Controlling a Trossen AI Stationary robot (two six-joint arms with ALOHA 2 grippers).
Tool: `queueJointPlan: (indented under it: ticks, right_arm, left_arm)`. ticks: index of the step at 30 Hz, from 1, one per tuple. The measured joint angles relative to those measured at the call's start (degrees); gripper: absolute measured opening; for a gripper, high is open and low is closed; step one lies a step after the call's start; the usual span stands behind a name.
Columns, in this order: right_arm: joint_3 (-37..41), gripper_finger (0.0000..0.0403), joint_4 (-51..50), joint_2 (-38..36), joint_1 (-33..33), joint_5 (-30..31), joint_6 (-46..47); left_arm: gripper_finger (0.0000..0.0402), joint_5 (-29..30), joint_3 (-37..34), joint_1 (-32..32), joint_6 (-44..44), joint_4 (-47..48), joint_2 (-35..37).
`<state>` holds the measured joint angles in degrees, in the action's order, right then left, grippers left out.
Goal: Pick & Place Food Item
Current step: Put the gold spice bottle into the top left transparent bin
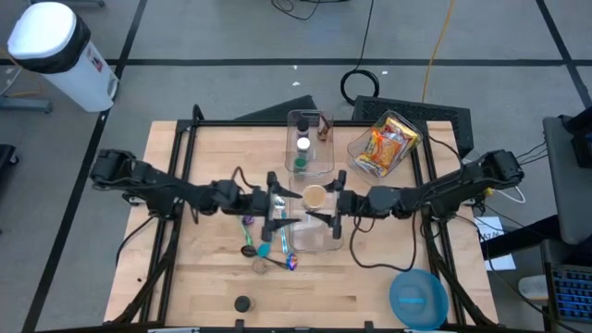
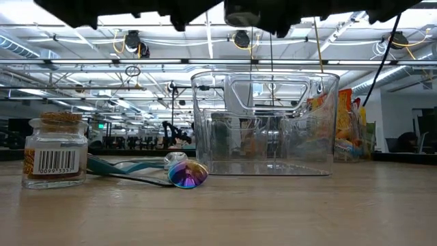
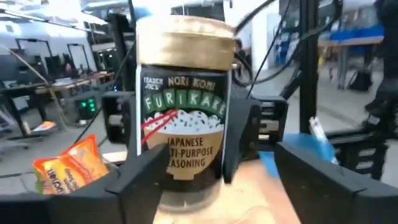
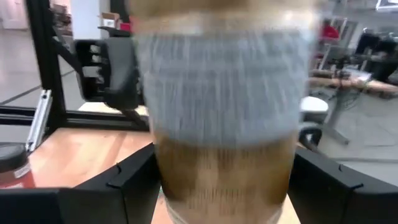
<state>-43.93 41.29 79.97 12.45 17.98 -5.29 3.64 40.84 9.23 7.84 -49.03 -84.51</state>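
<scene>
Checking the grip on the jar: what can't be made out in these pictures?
- Right wrist view: jar blurred, its label unreadable.
- High view: right hand and left hand crowd the jar; contact too small to judge.
- Low view: both hands cut off by the top edge.
- High view: items in the rear bin too small to identify.

A jar (image 4: pixel 221 106) with a pale label and brown contents fills the right wrist view, upright between the right gripper's (image 4: pixel 221 186) two dark fingers (image 4: pixel 124 183). Behind it stand a black frame post (image 4: pixel 46 62) and the wooden table (image 4: pixel 74 149). A red-labelled jar (image 4: pixel 12 165) shows at the side.
</scene>
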Motion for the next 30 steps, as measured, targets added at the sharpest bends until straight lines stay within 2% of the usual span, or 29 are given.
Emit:
queueJointPlan:
  ticks: [3, 7, 16, 21, 23, 30]
  right_arm:
    - [-0.19, 0.0272, -0.12, 0.85, -1.02, -2.25, 2.35]
    - [-0.23, 0.0272, 0.15, 0.76, -1.17, -2.72, 3.15]
    - [-0.58, 0.0272, 0.22, 0.83, -0.99, -3.56, 3.02]
    - [-1.25, 0.0272, -2.08, 0.89, -0.92, -3.83, 3.22]
    - [-1.87, 0.0272, -3.31, 1.00, -0.92, -5.93, 3.86]
    - [-6.48, 0.0272, -6.85, 6.46, -0.73, -7.72, 3.21]
  left_arm:
    - [0.0342, 0.39, 2.97, 0.06, 3.56, 0.51, -3.01]
    - [0.0371, 2.14, 4.48, 0.02, 3.56, 0.54, -3.91]
    - [0.0381, 8.25, 4.39, 0.00, 1.38, 2.53, -3.54]
    - [0.0381, 4.48, 4.39, -0.30, -2.52, 4.16, -3.50]
    - [0.0381, 2.62, 4.39, -0.30, -2.69, 4.11, -3.50]
    - [0.0381, 0.82, 4.37, -0.26, -6.46, 4.81, -3.51]
